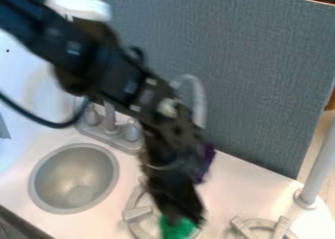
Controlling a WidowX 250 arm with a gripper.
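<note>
A black gripper [183, 214] hangs above a stove burner [136, 214], a green object [177, 229] just below its tips; whether open or pinching, we cannot tell. An off-center hold, we judge, could let the object slip or catch the burner.

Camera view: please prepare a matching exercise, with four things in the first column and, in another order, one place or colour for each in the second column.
Things:
1. Sink basin
2. Green thing
3. Upright panel
4. Purple thing

Places or colours:
A. Blue-grey
B. Beside the arm, near the foot of the panel
C. Set into the counter, toward the picture's left
D. At the lower end of the gripper

Right pairs: 1-C, 2-D, 3-A, 4-B
</note>
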